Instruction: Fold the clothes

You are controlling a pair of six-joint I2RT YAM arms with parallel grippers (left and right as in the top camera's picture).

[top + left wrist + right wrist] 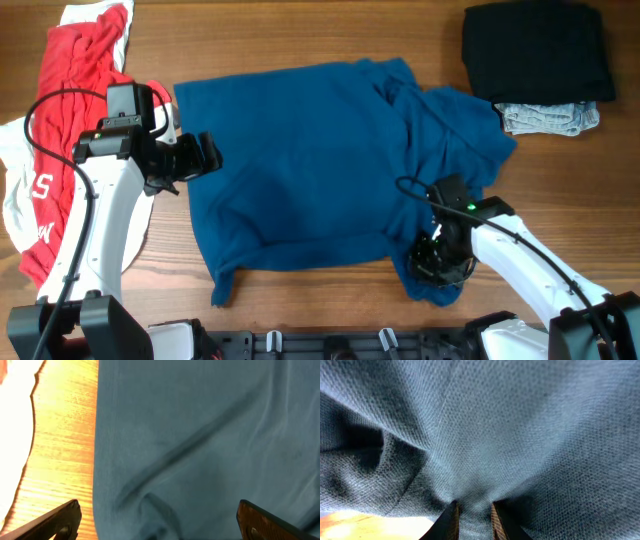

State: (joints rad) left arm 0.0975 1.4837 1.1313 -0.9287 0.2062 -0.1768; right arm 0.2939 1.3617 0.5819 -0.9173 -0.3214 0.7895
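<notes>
A dark-blue T-shirt (310, 160) lies spread on the wooden table, rumpled at its right side and front corners. My left gripper (212, 153) stands open at the shirt's left edge, its fingers (60, 520) wide apart over the cloth (200, 435) with nothing between them. At the shirt's front right corner my right gripper (437, 262) is slightly open at the blue fabric (480, 435), which bunches between its fingers (451, 520). A red and white garment (70, 110) lies at the far left, partly under the left arm.
A folded black garment (537, 48) sits at the back right on top of a grey one (548, 117). Bare wooden table (300, 30) runs along the back and front. White cloth (12, 425) shows left of the shirt's edge.
</notes>
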